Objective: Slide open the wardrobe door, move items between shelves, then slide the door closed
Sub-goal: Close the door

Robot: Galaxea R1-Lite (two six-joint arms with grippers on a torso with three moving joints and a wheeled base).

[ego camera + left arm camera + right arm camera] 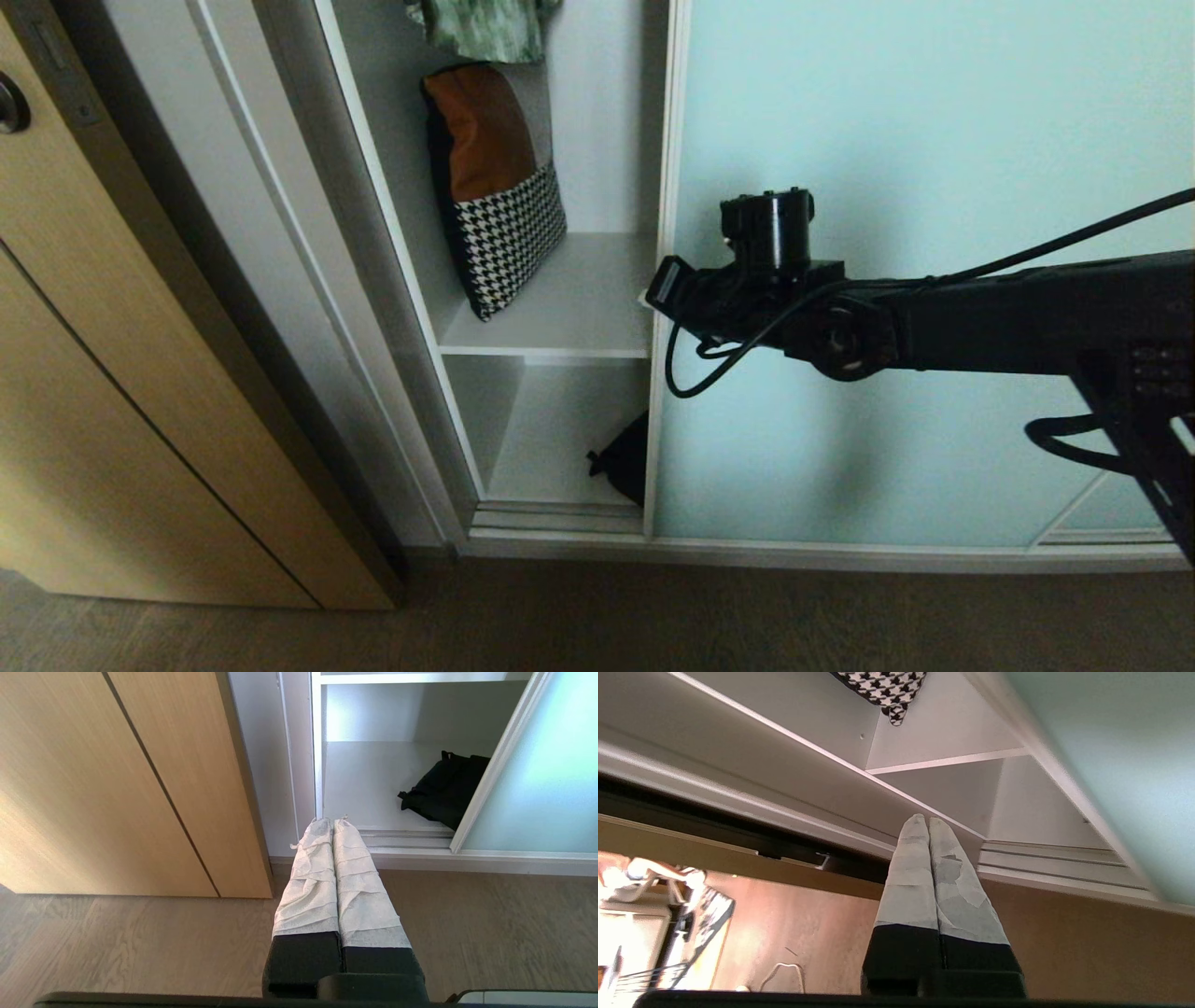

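The pale aqua sliding wardrobe door (pixel 934 187) stands partly slid aside, leaving the left bay uncovered. Two white shelves show there, an upper one (pixel 560 317) and the bottom one (pixel 546 448). A black fabric bag (pixel 624 459) lies on the bottom shelf, half hidden behind the door's edge; the left wrist view also has this bag (pixel 444 788). My right arm (pixel 747 299) reaches across the door to its left edge. Its gripper (pixel 923 820) is shut and empty, with the wardrobe's lower left frame ahead of it. My left gripper (pixel 331 820) hangs low, shut and empty, in front of the wardrobe's sill.
A brown-and-houndstooth cushion (pixel 495 187) leans upright on the upper shelf, with a green patterned garment (pixel 485 28) above it. A light wood-grain door (pixel 112 373) stands to the left of the wardrobe. Wood floor (pixel 653 616) runs along the front.
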